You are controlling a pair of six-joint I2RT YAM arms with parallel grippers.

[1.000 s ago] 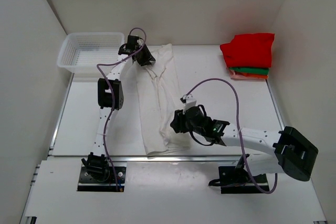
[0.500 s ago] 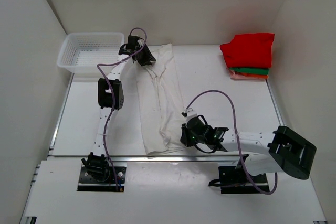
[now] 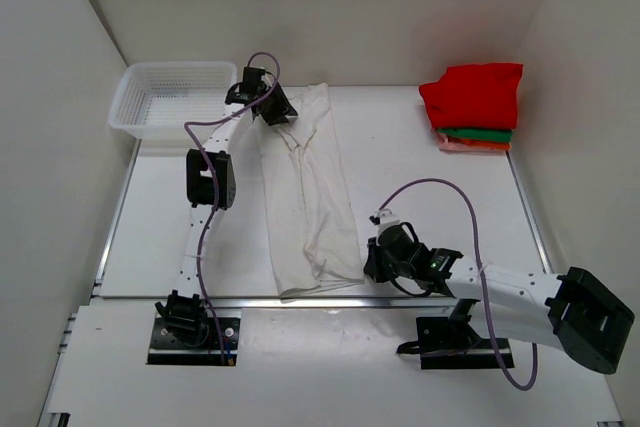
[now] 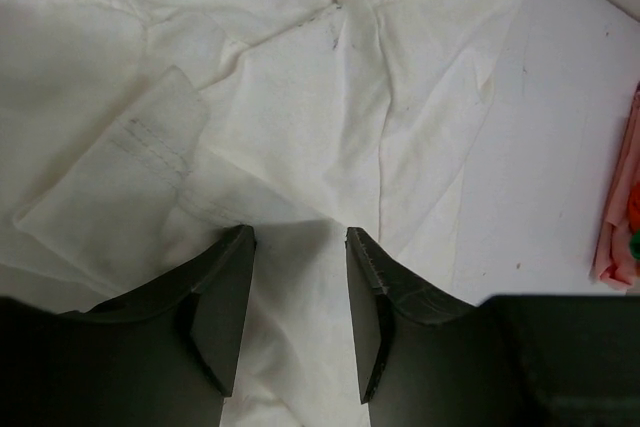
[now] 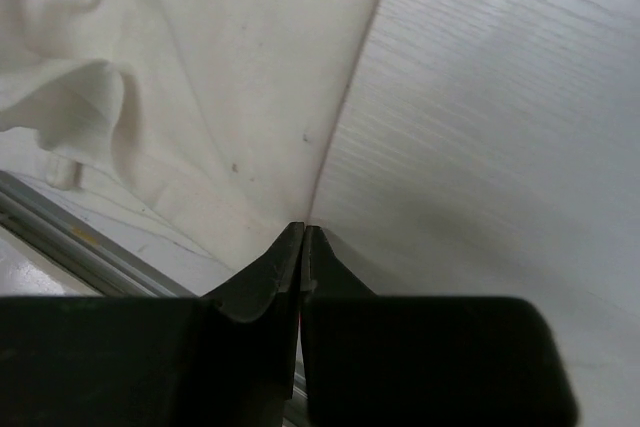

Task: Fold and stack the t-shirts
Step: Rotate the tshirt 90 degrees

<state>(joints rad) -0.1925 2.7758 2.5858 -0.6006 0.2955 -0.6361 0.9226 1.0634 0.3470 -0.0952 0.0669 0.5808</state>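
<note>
Wrinkled cream t-shirt [image 3: 305, 197], folded into a long narrow strip, lies just right of the white basket [image 3: 170, 97], its length running away from it. The left gripper [image 4: 298, 242] hangs spread over the basket-side end. The right gripper [image 5: 303, 231] is pressed together at the edge farthest from the basket.

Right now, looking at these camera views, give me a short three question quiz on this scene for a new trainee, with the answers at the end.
1. True or false: the left gripper is shut.
2. Which colour tops the folded stack at the far right of the table? A green, B red, C salmon-pink.
3. Which arm's gripper is closed at the near end of the cream t-shirt?
Key: 1 false, its fingers stand apart over the cloth. 2 B. 3 the right gripper, shut at the shirt's edge.
</note>
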